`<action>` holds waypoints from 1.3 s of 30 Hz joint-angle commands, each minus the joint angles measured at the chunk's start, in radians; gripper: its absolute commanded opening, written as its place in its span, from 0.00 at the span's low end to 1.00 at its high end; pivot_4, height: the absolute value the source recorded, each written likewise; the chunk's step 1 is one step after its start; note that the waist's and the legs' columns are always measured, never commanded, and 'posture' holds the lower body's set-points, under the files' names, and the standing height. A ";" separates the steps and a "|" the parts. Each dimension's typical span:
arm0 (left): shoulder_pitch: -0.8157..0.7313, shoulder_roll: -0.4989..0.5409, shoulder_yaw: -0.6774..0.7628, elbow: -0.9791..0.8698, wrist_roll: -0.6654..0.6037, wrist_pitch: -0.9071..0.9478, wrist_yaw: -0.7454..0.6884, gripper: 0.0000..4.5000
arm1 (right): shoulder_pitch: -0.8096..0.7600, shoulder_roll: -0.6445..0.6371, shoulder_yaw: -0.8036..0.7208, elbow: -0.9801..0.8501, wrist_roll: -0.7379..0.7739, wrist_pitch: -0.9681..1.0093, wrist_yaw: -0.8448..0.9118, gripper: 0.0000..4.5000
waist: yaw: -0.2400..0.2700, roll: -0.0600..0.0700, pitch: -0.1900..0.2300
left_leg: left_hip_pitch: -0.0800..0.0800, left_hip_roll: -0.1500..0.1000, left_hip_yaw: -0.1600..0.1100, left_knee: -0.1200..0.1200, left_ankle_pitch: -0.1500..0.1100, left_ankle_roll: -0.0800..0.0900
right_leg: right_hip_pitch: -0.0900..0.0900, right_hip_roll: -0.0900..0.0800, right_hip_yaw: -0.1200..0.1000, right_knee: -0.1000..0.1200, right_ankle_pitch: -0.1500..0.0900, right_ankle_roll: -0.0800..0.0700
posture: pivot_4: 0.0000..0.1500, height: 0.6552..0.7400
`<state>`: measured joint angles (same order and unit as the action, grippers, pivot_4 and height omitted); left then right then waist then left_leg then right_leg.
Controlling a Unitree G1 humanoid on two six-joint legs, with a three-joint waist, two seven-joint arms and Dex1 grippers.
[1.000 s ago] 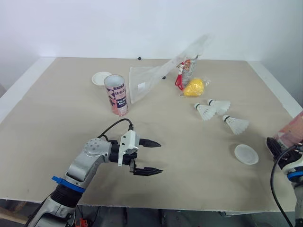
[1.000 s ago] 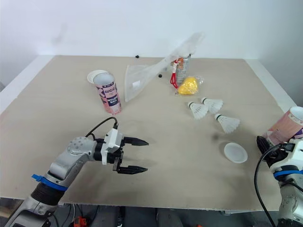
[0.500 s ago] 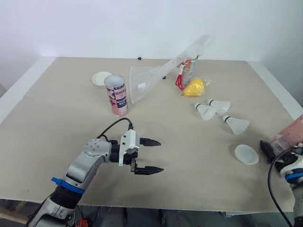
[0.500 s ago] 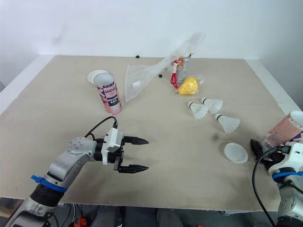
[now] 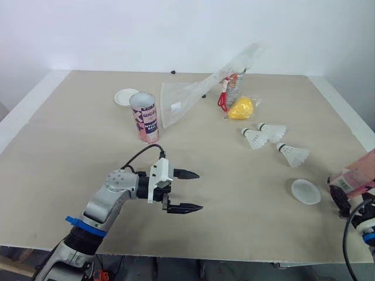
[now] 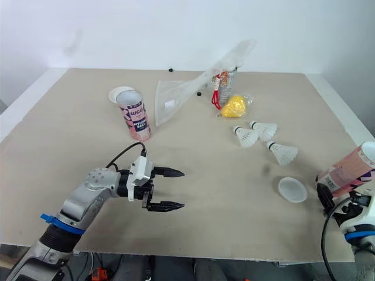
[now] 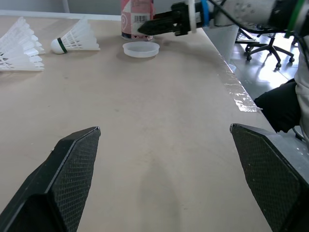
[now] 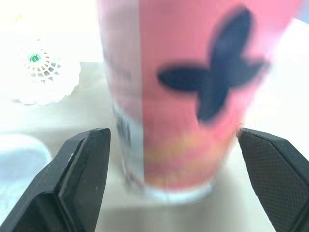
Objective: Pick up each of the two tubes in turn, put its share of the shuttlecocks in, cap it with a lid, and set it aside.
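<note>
A pink tube [image 6: 347,171] stands upright near the table's right front edge, its open end pointing up. My right gripper [image 6: 326,196] is open at its lower part, and the right wrist view has the tube [image 8: 183,96] between both fingers [image 8: 87,159]. A second pink tube [image 5: 144,117] stands upright at the back left. Three white shuttlecocks [image 5: 255,138] [image 5: 273,130] [image 5: 292,154] lie right of centre. One white lid [image 5: 306,191] lies near the right tube, and another lid [image 5: 125,96] lies behind the left tube. My left gripper [image 5: 185,190] hovers open over the front middle, holding nothing.
A clear plastic bag [image 5: 193,96] lies at the back centre, with a yellow object [image 5: 240,108] and a small bottle [image 5: 232,85] beside it. The table [image 5: 70,164] ends close to my right gripper. Bare tabletop surrounds my left gripper.
My right gripper has sunk a little and set the pink tube down on the table and opened. The left gripper has barely moved.
</note>
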<state>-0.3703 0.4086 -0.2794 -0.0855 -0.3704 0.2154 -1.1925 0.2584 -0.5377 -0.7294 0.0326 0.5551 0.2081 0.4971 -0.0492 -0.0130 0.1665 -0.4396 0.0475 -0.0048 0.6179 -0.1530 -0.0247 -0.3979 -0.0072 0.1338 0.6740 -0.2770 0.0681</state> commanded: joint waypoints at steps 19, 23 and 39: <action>-0.061 -0.056 0.062 0.127 0.045 -0.094 0.098 1.00 | 0.124 -0.146 0.219 -0.523 0.091 -0.017 0.414 0.99 | 0.001 -0.003 0.001 | -0.001 0.001 0.001 0.000 -0.001 -0.001 | 0.000 -0.001 -0.001 -0.006 0.002 -0.001 | 1.00 1.00; -0.027 -0.046 0.100 0.110 0.071 -0.080 0.188 1.00 | -0.172 -0.163 0.436 -0.390 0.031 -0.041 0.502 0.99 | -0.005 -0.005 0.003 | -0.001 0.002 0.001 0.000 -0.001 -0.001 | -0.001 0.000 -0.001 -0.008 0.005 -0.001 | 1.00 1.00; 0.132 -0.158 0.318 -0.083 0.145 0.116 0.790 1.00 | -0.742 -0.068 0.704 0.193 -0.124 -0.177 0.755 0.99 | 0.006 -0.007 0.004 | -0.005 0.000 -0.005 -0.001 -0.001 -0.001 | 0.001 0.001 -0.004 -0.008 0.006 0.005 | 1.00 1.00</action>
<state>-0.2414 0.2548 0.0120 -0.1150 -0.2350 0.3297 -0.4501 -0.4578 -0.6092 -0.0199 0.2203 0.4380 0.0596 1.2412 -0.0437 -0.0203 0.1708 -0.4443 0.0474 -0.0102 0.6174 -0.1542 -0.0260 -0.3969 -0.0063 0.1298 0.6663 -0.2708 0.0730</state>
